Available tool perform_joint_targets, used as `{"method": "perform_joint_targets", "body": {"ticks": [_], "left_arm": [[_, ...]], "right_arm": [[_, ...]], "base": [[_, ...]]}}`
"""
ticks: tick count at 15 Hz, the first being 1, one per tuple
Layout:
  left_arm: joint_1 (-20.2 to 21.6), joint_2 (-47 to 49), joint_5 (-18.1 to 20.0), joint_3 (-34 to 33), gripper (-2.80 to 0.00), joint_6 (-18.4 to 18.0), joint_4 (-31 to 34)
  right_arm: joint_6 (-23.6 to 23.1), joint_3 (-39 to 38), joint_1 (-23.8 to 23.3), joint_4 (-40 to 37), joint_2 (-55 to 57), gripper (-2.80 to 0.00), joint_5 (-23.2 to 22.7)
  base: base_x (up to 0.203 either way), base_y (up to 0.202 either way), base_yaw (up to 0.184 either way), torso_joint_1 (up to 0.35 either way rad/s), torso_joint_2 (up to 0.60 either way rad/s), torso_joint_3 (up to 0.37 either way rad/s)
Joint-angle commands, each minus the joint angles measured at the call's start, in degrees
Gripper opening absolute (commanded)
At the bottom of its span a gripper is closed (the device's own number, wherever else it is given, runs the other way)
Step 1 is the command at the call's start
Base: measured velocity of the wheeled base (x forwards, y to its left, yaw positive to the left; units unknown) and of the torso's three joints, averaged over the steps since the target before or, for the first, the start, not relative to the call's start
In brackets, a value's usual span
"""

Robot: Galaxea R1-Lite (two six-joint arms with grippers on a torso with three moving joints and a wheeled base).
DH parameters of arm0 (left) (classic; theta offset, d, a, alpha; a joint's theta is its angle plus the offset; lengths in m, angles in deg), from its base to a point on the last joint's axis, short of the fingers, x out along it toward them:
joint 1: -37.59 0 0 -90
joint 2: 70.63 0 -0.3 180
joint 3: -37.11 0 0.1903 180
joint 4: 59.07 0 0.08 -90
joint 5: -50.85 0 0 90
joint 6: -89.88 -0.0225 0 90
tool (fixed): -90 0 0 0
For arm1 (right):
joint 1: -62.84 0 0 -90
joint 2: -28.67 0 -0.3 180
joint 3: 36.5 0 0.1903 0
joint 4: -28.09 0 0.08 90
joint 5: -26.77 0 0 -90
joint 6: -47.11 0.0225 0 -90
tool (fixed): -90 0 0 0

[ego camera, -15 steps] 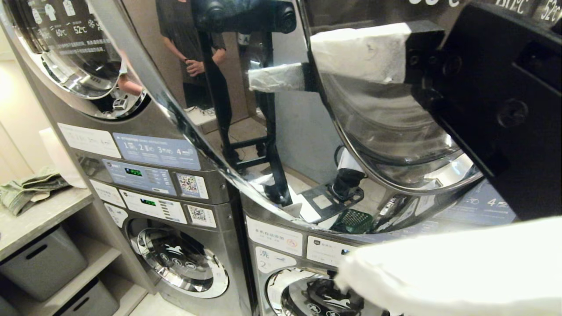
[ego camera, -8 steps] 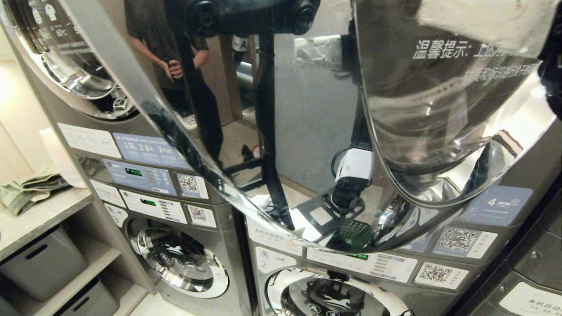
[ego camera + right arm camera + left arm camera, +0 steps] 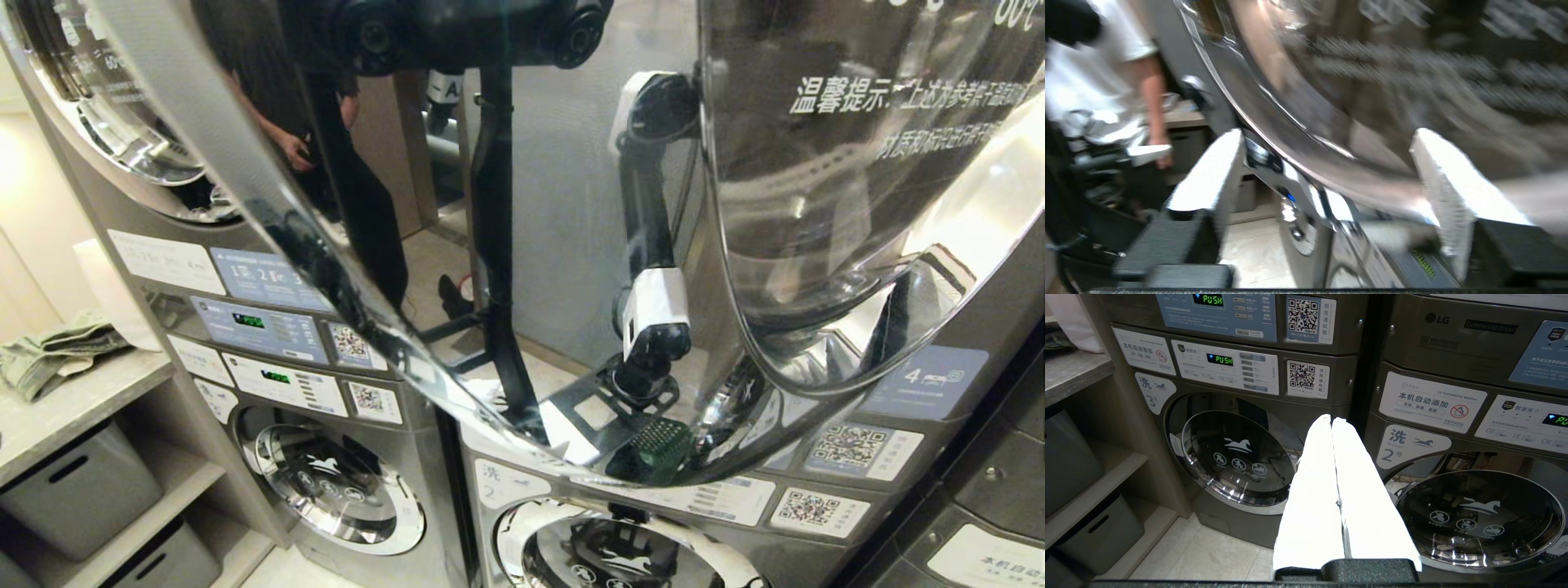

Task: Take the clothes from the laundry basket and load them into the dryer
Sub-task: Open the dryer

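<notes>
– Beside the dryer door (image 3: 571,245), what is the right gripper (image 3: 1327,139) doing?
– It hangs just in front of the door's chrome rim with its fingers apart and nothing between them.
– And the left gripper (image 3: 1332,418)?
– Parked well below the door, facing the washers, with its fingers pressed together on nothing.
– Where are the clothes?
– None are at either gripper. Low in the door's mirror surface a green latticed thing (image 3: 657,445) shows. It may be the laundry basket, though that cannot be told for sure. Some folded cloth (image 3: 49,355) lies on a shelf well to the left of the door.
– So which step is this?
– Probably the door stands swung out and loading hasn't begun. The next move likely calls for turning away from the door, reaching down to the basket and closing on one garment.
</notes>
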Motion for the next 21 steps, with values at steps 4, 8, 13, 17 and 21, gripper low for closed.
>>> {"method": "perform_joint_targets", "body": {"ticks": [4, 8, 13, 17, 21], "left_arm": [[0.0, 0.0, 0.0, -0.1, -2.80, 0.0, 0.0], [0.0, -0.1, 0.0, 0.0, -2.80, 0.0, 0.0], [0.0, -0.1, 0.0, -0.1, -2.80, 0.0, 0.0], [0.0, -0.1, 0.0, 0.0, -2.80, 0.0, 0.0], [0.0, -0.1, 0.0, 0.0, -2.80, 0.0, 0.0]], "right_arm": [[4.0, -10.3, -18.9, -13.9, -15.3, -2.80, 15.1], [2.4, -23.1, -29.1, -22.1, -22.2, -2.80, 22.9], [-5.1, -40.4, -29.4, -19.5, -31.2, -2.80, 23.3], [-7.1, -49.6, -30.6, -6.9, -38.9, -2.80, 18.6], [-9.4, -50.7, -30.8, -4.6, -43.6, -2.80, 18.2]], "base": [[0.000, 0.000, 0.000, 0.000, 0.00, 0.000], [0.000, 0.000, 0.000, 0.000, 0.00, 0.000], [0.000, 0.000, 0.000, 0.000, 0.00, 0.000], [0.000, 0.000, 0.000, 0.000, 0.00, 0.000], [0.000, 0.000, 0.000, 0.000, 0.00, 0.000]]}}
